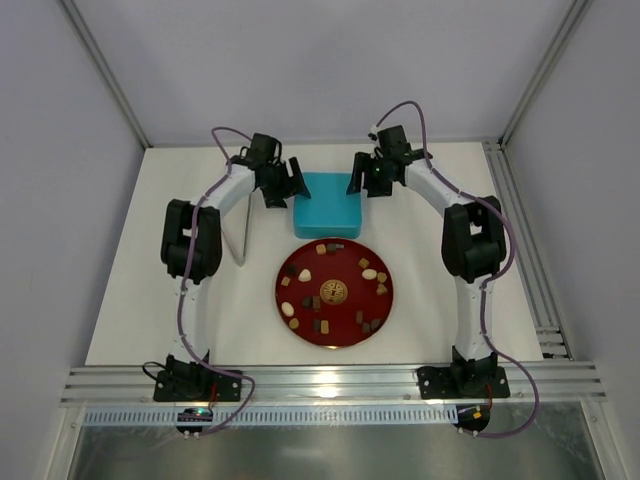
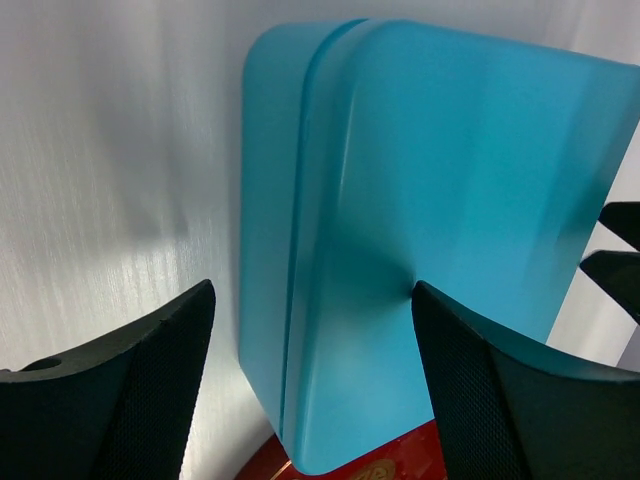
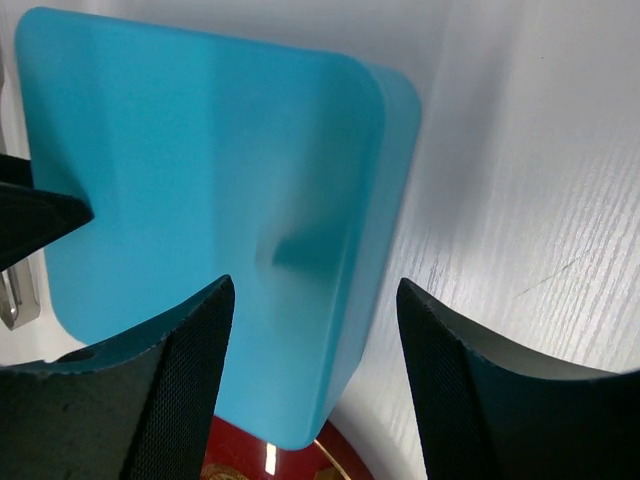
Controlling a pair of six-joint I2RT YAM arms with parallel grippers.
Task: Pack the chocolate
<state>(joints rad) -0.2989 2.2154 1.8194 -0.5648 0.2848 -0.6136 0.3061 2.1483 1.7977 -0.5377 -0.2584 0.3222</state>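
Observation:
Several small chocolate pieces (image 1: pixel 324 248), dark brown, tan and cream-white, lie on a dark red round plate (image 1: pixel 300 272) at the table's middle. A closed turquoise box (image 1: pixel 328 204) stands just behind the plate; it fills the left wrist view (image 2: pixel 430 230) and the right wrist view (image 3: pixel 220 180). My left gripper (image 1: pixel 287 186) is open at the box's left edge, jaws spread over that side. My right gripper (image 1: pixel 364 180) is open at the box's right edge, jaws straddling that edge. Neither holds anything.
A pair of metal tongs lies left of the plate beside the left arm. A gold round emblem (image 1: pixel 332 290) marks the plate's centre. An aluminium rail (image 1: pixel 330 385) runs along the near edge, another rail (image 1: pixel 520 230) along the right.

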